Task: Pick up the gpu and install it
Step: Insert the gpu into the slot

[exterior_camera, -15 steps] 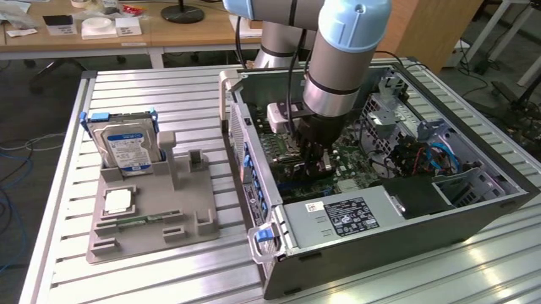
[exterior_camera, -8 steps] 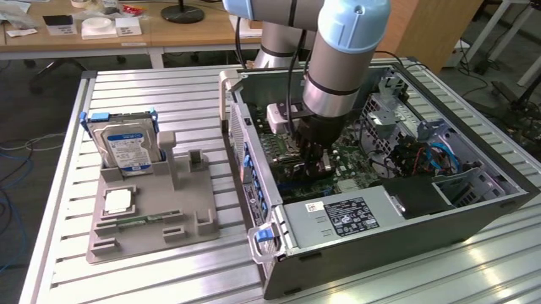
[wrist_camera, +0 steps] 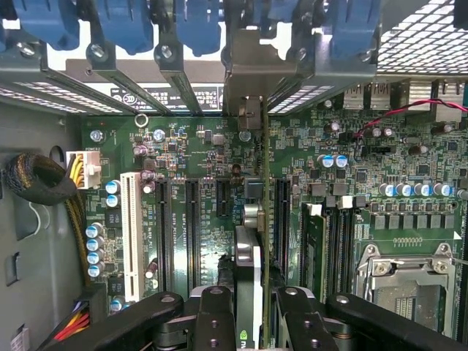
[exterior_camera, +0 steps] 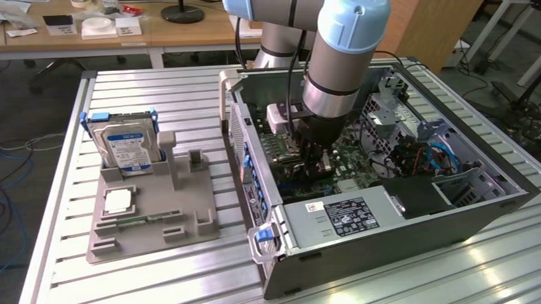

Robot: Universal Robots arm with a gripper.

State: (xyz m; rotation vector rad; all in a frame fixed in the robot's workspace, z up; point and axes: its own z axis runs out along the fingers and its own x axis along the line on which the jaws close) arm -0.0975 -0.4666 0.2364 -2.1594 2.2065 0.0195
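Holding gpu (wrist_camera: 248, 292) edge-on | jaws clamped | above motherboard (wrist_camera: 205, 153) slots

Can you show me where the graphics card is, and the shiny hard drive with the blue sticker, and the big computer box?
thin dark gpu card (wrist_camera: 248, 289): wrist view, its top edge.
silver blue-labelled hard drive (exterior_camera: 127, 149): exterior view, its label.
dark metal computer case (exterior_camera: 355, 250): exterior view, its front wall.

The gpu (wrist_camera: 248, 292) shows edge-on, its lower end hidden between the claw (wrist_camera: 252, 322) fingers.
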